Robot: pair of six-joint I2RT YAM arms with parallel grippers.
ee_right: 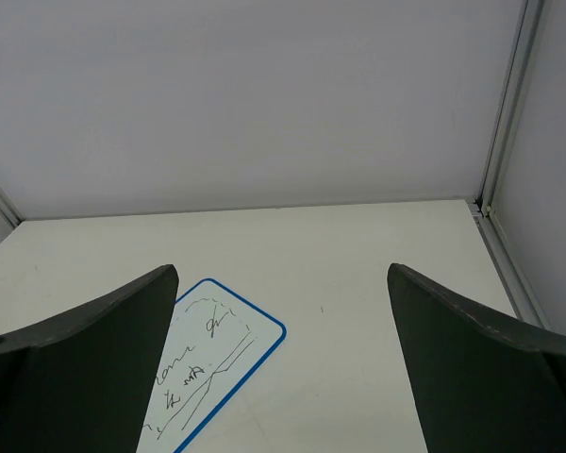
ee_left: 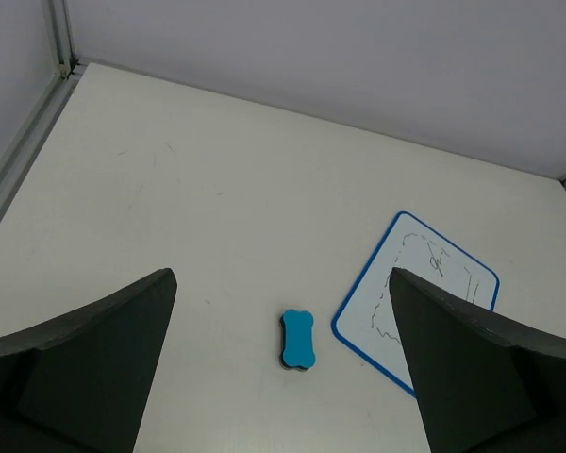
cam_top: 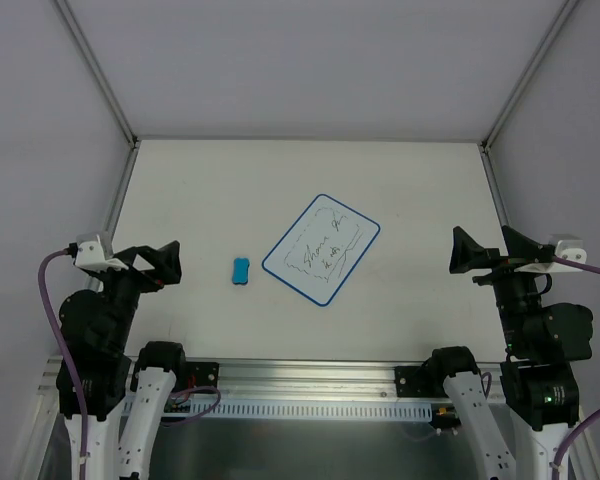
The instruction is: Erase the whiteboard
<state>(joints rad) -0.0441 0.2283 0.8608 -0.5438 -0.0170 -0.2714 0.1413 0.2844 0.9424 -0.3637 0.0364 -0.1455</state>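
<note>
The whiteboard (cam_top: 321, 248), white with a thin blue border and dark scribbles, lies tilted on the table's middle. It also shows in the left wrist view (ee_left: 410, 293) and in the right wrist view (ee_right: 208, 363). A small blue eraser block (cam_top: 241, 270) lies just left of it, and shows in the left wrist view (ee_left: 299, 338). My left gripper (cam_top: 158, 262) is open and empty, raised at the near left, left of the eraser. My right gripper (cam_top: 490, 250) is open and empty, raised at the near right, right of the board.
The white table (cam_top: 230, 180) is walled by grey panels with metal posts at the back corners (cam_top: 132, 138). A metal rail (cam_top: 310, 375) with the arm bases runs along the near edge.
</note>
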